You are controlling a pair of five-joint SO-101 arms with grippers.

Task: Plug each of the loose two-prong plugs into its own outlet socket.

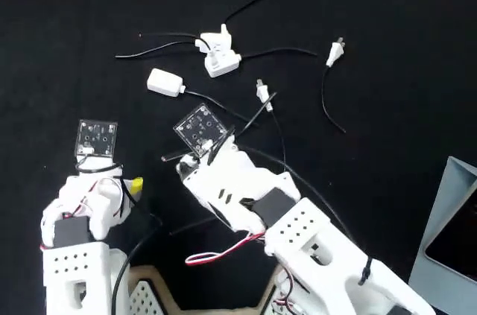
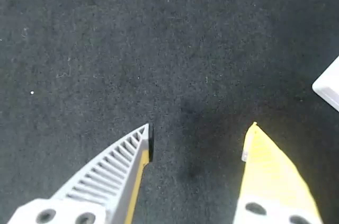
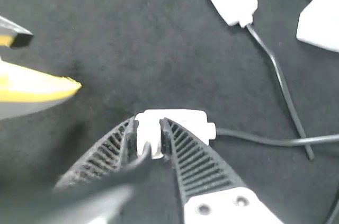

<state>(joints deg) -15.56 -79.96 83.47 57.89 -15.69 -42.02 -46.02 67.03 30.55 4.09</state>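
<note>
Plug in the grip: a white plug [image 3: 183, 124] with a dark cable is held up off the black table [image 1: 402, 69], crosswise to the right gripper [image 3: 148, 128].
Right fingers: closed on one end of the white plug, a ribbed finger [image 3: 193, 155] pressing on either side of it. The rest of the body sticks out sideways past one fingertip, and the cable leaves from that free end.
Left gripper [image 2: 198, 139]: fingers spread wide with bare table between them. One finger is grey and ribbed, the other yellow [image 2: 267, 176].
Arms: in the high view the left gripper sits low at the near left, and the right gripper is near it toward the middle of the table.
Outlet block [image 1: 221, 60]: white, at the far middle of the table, with a white plug at its far end.
White adapter [image 1: 165, 82]: between the outlet block and the grippers, its cable trailing away.
Loose plugs: one [image 1: 262, 93] lies just beyond the right gripper; another [image 1: 335, 52] is farther off on the right side, well apart from both grippers.
</note>
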